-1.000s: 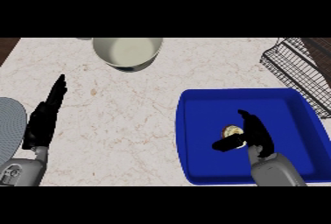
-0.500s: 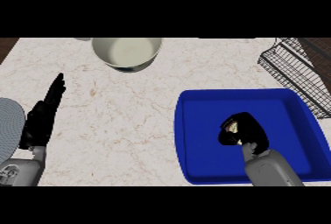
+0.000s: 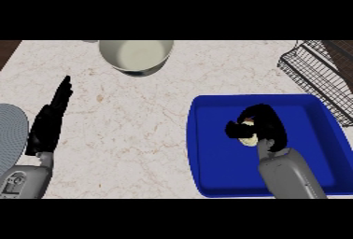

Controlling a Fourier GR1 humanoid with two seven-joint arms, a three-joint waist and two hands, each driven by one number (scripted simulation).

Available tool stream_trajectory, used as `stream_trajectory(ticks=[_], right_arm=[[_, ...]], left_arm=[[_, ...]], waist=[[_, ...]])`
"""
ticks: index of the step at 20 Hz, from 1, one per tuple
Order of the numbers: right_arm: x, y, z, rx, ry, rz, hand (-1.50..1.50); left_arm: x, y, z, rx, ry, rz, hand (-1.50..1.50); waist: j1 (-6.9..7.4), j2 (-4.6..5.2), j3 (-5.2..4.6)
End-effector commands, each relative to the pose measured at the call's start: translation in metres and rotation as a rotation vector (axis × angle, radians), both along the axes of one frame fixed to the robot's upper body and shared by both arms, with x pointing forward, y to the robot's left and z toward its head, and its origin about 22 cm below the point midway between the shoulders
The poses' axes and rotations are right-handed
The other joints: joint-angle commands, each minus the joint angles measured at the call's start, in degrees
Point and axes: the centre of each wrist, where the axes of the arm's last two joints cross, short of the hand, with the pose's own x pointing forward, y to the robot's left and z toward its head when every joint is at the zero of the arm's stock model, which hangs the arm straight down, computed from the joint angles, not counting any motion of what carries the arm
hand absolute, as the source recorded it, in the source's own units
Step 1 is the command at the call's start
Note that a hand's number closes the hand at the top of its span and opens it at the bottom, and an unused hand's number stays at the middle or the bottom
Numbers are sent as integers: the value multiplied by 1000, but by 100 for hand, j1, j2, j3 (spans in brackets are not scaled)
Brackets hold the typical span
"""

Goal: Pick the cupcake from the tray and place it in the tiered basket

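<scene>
A blue tray (image 3: 214, 158) lies at the right of the marble counter. Inside it my right hand (image 3: 265, 123) is curled over the cupcake (image 3: 245, 137), of which only a pale cream patch shows under the fingers and thumb. The black wire tiered basket (image 3: 318, 70) stands at the far right, beyond the tray. My left hand (image 3: 48, 119) rests open at the left side, fingers straight and pointing away, holding nothing.
A cream bowl (image 3: 135, 55) sits at the back centre of the counter. A grey plate (image 3: 10, 135) shows at the left edge beside my left forearm. Bare marble lies between the left hand and the tray.
My right hand has curled its fingers down round the cupcake, which was more exposed a second ago. The left hand has not moved.
</scene>
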Motion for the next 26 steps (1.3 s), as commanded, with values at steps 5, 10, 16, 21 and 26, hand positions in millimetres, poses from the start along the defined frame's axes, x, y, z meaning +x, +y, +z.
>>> stream_trajectory(ticks=[5,10,16,21,26], right_arm=[[89,-16,73,-184,-232,-370,150],[115,-34,119,-352,-470,-521,150],[138,-34,180,-538,-617,-638,150],[156,-39,209,-762,-541,-691,150],[166,-30,229,-709,-500,-686,150]], left_arm=[[12,-24,15,8,-50,-113,0],[10,-32,10,-2,-39,-125,0],[11,-31,8,0,-17,-136,0],[13,-23,11,5,-21,-117,0],[19,-9,18,8,-25,-90,0]], waist=[[616,231,-9],[691,221,-11],[665,184,-9],[630,183,-12],[452,157,4]])
